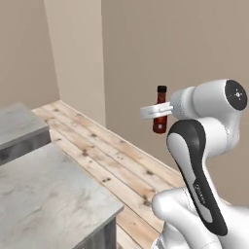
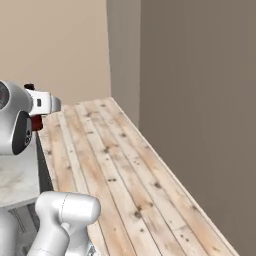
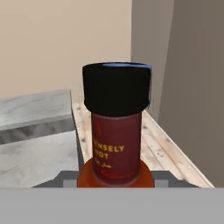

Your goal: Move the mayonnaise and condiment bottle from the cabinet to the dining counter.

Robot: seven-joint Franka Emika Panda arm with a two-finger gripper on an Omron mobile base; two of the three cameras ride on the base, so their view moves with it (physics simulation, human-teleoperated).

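Tool (image 1: 156, 111) is closed on the condiment bottle (image 1: 160, 111), holding it upright in mid-air above the wooden floor (image 1: 112, 155). In the left base view the bottle's black cap and neck rise above the white fingers (image 1: 151, 112), with the dark red body hanging below them; the grip sits around the upper body, just under the neck. The bottle is clear of every surface, with the beige wall (image 1: 194, 48) behind it.

Hand view: the bottle (image 3: 116, 148) stands directly in front of the camera, black cap (image 3: 117, 89) uppermost, dark red label with yellow lettering partly readable. Grey parts of the tool flank its base on both sides.

Right base view: a small patch of the dark red bottle (image 2: 36, 122) shows below the white hand (image 2: 45, 103), mostly hidden by the arm.

The bench (image 1: 44, 194), pale veined marble top on a dark grey base, lies to the left of the arm in the left base view, lower than the bottle and well apart from it. A second, further section of the same top (image 1: 17, 124) sits behind it. The bench also appears at left in the hand view (image 3: 35, 153).
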